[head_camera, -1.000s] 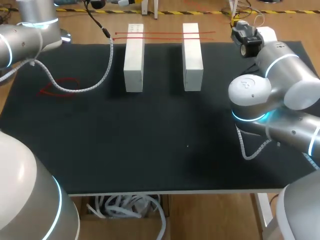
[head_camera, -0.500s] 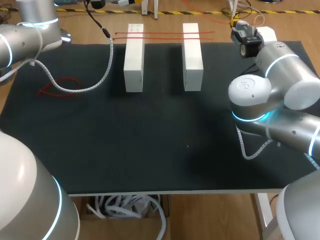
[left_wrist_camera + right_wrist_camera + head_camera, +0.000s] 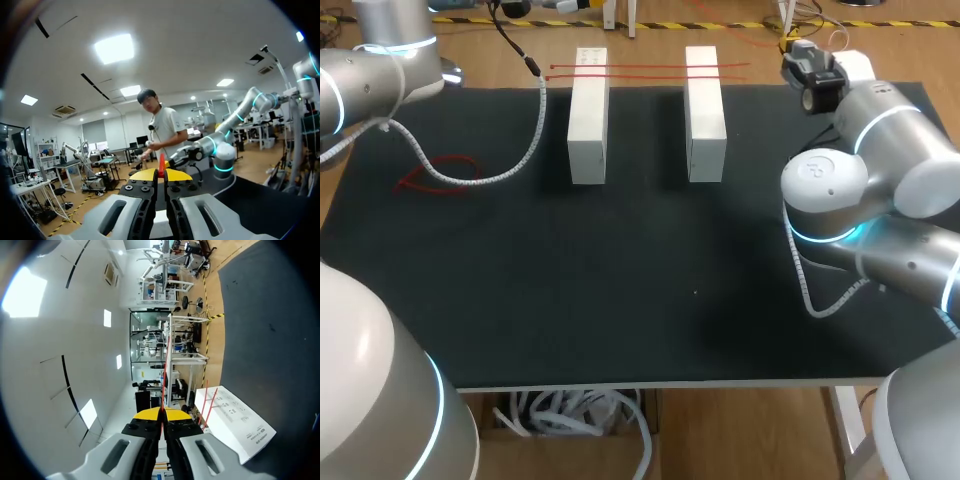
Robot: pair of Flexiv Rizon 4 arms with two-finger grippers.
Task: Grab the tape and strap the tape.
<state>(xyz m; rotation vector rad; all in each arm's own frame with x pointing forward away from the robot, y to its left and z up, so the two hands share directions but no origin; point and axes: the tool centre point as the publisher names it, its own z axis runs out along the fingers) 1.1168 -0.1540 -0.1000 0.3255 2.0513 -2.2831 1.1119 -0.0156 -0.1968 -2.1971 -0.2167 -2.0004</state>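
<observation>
Two white blocks (image 3: 588, 115) (image 3: 705, 110) stand side by side at the far middle of the black mat (image 3: 620, 280). Two thin red tape strands (image 3: 650, 70) run across their far ends. My right gripper (image 3: 162, 412) is shut on a red tape strand (image 3: 165, 370) that runs on ahead of its yellow tips, with a white block (image 3: 235, 430) beside it. The right wrist (image 3: 815, 75) is at the far right of the table. My left gripper (image 3: 161, 174) is shut on a short red tape end (image 3: 161, 165), beyond the table's far left.
A loose coil of red tape (image 3: 440, 175) lies on the mat at the left. A white spiral cable (image 3: 510, 170) from the left arm hangs across that corner. My right arm's elbow (image 3: 830, 195) hovers over the mat's right side.
My right arm has shifted slightly to the right. The tape strands, the blocks and the left arm look unchanged.
</observation>
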